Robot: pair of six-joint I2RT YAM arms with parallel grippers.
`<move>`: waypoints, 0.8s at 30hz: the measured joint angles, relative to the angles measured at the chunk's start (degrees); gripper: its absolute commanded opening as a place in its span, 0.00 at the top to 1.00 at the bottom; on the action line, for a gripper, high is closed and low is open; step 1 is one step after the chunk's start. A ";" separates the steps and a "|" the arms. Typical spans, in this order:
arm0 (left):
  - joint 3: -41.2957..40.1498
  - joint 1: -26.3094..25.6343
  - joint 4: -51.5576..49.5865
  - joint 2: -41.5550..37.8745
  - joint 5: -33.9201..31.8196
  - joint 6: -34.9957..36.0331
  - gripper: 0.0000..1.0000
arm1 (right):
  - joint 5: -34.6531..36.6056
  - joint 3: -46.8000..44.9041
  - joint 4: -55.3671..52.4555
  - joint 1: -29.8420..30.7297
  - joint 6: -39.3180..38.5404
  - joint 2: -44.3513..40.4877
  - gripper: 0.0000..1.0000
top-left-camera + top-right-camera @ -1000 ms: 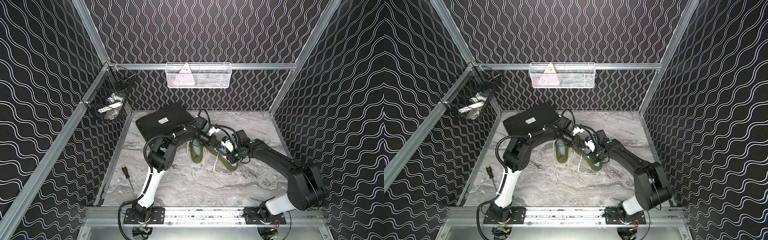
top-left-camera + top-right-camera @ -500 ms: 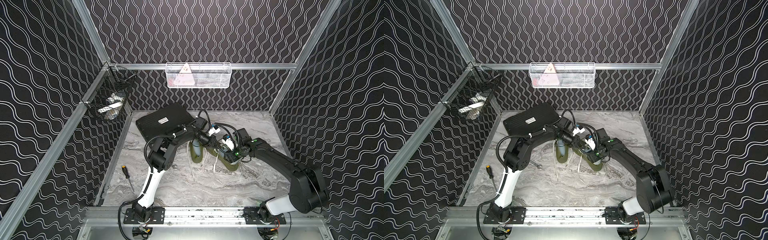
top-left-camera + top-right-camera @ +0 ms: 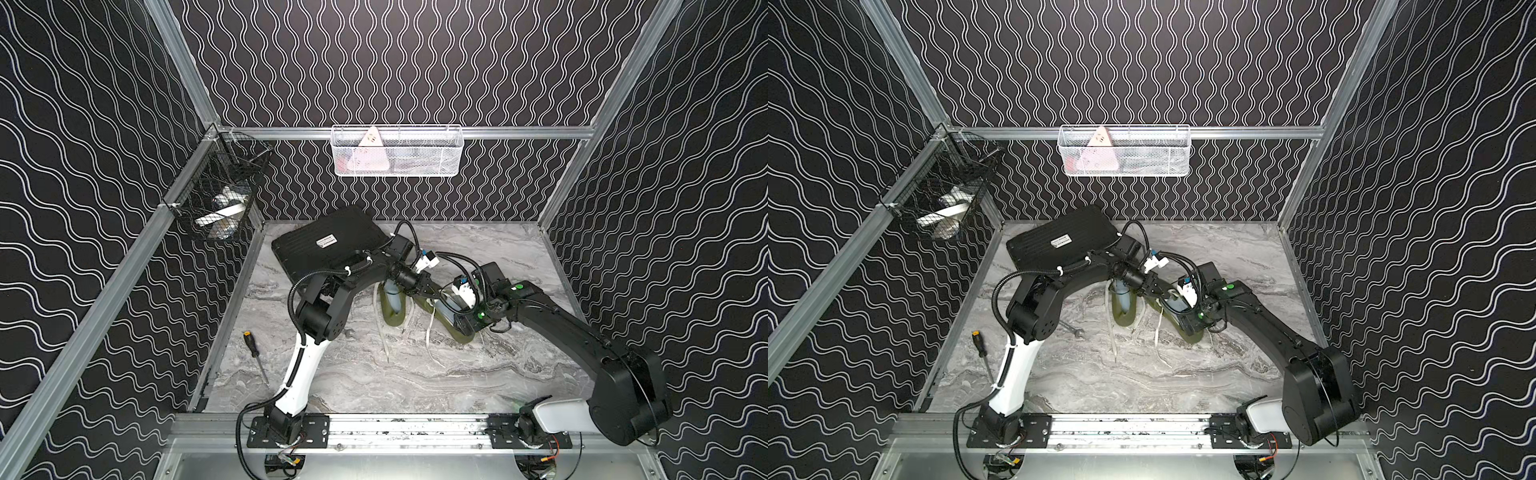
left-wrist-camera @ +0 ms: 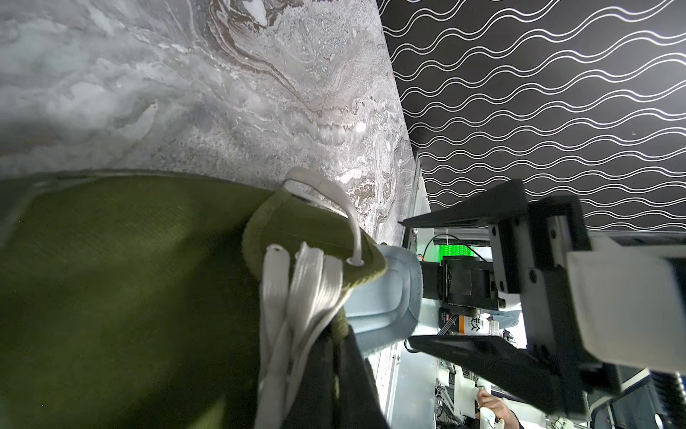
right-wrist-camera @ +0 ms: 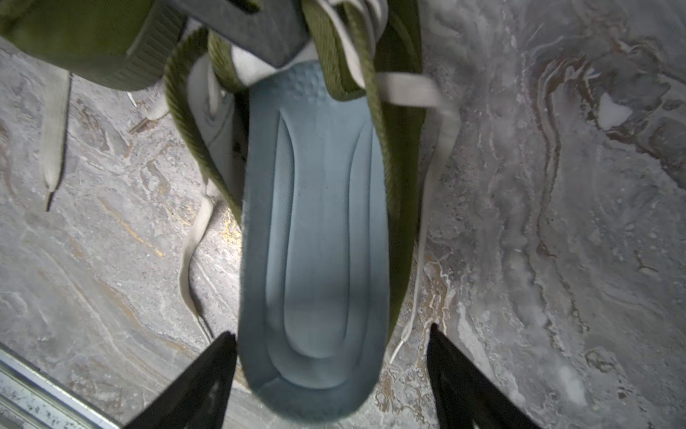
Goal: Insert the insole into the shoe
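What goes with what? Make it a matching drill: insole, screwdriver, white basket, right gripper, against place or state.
Things:
1. insole
2. screwdriver
3. white basket
4. right gripper

Place or state:
A. hung on the back wall
B. open, a finger on each side of the insole's heel
C. lying flat near the left wall
D. partly inside the green shoe

Pairs: 1-D, 2-C, 3-A, 4-B

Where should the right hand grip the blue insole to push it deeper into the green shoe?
I'd grip the blue insole at its free heel end, pinching across its two long edges, coming from behind the heel along its length. That end sticks out of the green shoe, between the open fingers of the right hand; the toe end is already inside.
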 measured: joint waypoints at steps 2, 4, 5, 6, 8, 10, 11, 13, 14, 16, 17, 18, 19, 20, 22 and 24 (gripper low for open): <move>0.00 0.00 0.02 0.00 -0.02 -0.28 1.00 | -0.37 0.07 -0.02 0.00 0.02 0.55 0.19; 0.00 0.00 0.04 0.00 -0.04 -0.98 1.00 | -0.81 0.42 -0.07 0.02 0.02 1.66 0.20; 0.00 0.00 0.07 0.00 -0.04 -1.01 1.00 | -1.16 0.70 -0.15 0.04 0.04 2.32 0.21; 0.00 0.00 0.07 0.00 -0.04 -1.01 1.00 | -1.31 1.01 -0.24 0.07 0.07 2.84 0.21; 0.00 0.00 0.11 0.00 -0.04 -1.03 1.00 | -1.46 1.29 -0.22 0.15 0.15 3.37 0.22; 0.00 0.00 0.11 0.00 -0.04 -1.05 1.00 | -1.49 1.29 -0.17 0.26 0.17 3.37 0.25; 0.00 0.00 0.11 0.00 -0.04 -1.09 1.00 | -1.42 1.29 -0.04 0.31 0.17 3.37 0.28; 0.00 0.00 0.15 0.00 -0.04 -1.20 1.00 | -1.36 1.44 -0.20 0.33 0.17 3.39 0.31; 0.00 0.00 0.13 0.00 -0.04 -1.20 1.00 | -1.36 1.77 -0.39 0.33 0.17 3.56 0.31; 0.02 0.00 0.13 0.00 -0.07 -1.20 1.00 | -1.09 2.29 -0.48 0.42 0.20 3.98 0.31; 0.02 0.00 0.15 0.00 -0.07 -1.20 1.00 | -0.76 2.32 -0.52 0.55 0.20 4.11 0.31; 0.02 0.00 0.15 0.00 -0.07 -1.22 1.00 | -0.46 2.32 -0.72 0.70 0.20 4.15 0.31; 0.00 0.00 0.17 0.00 -0.09 -1.25 1.00 | -0.15 2.29 -0.87 0.87 0.24 4.15 0.31; -0.07 0.00 0.31 0.00 -0.09 -1.29 1.00 | 0.17 2.23 -0.87 1.09 0.39 4.15 0.31; -0.44 0.00 0.55 -0.09 -0.09 -1.49 1.00 | 0.37 1.81 -0.85 1.46 0.42 4.13 0.29; -0.81 0.00 0.96 -0.20 -0.09 -1.95 1.00 | 0.61 1.40 -0.94 1.88 1.14 4.13 0.27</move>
